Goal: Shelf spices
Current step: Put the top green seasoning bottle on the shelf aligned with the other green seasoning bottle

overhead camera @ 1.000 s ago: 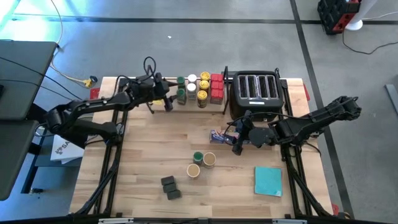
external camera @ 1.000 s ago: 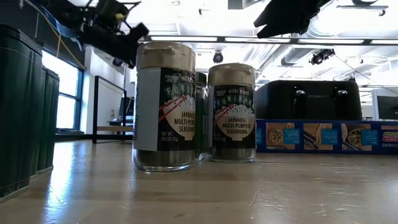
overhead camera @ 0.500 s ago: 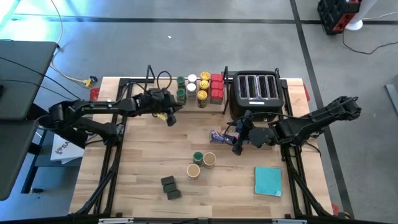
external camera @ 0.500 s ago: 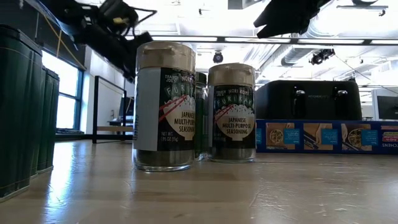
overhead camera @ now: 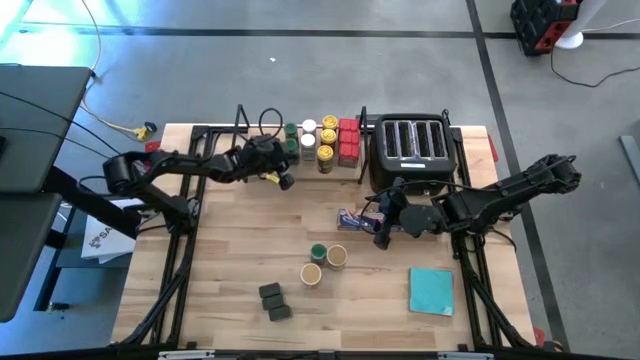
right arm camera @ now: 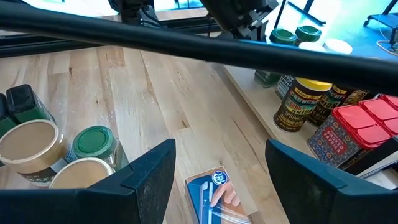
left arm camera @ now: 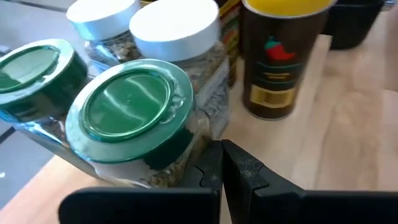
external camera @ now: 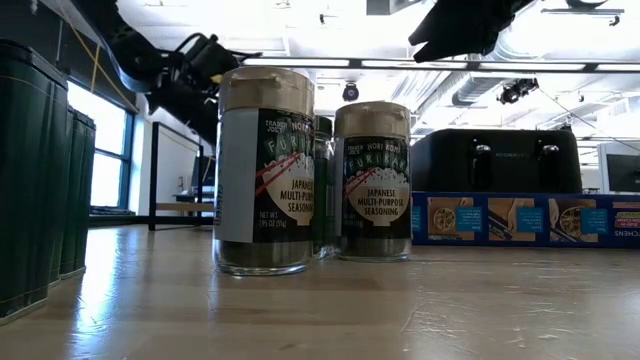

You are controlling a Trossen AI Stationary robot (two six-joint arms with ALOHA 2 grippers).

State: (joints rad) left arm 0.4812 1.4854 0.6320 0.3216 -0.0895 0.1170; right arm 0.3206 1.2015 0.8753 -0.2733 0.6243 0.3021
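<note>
A: At far left of the tabletop, where's the left pincer?

B: Just in front of the shelf, beside the green-lidded jars. Fingers pressed together, clenched on nothing. One green-lidded jar lies tilted right ahead of them in the wrist view.

A: Shelf contents?

B: Left to right: green lids, white-lidded jars, yellow-lidded jars, then red tins. All standing on the board at the tabletop's far edge.

A: Middle of the tabletop?

B: Loose spices: three dark blocks near the front, then three jars clustered, one green lid and two tan lids. Low view shows the tan ones upright.

A: Further right?

B: Blue box lying flat in front of the black toaster. Right pincer hovers over that box, fingers spread apart, released, holding nothing. Teal pad sits near the front right corner, well apart from everything.
</note>
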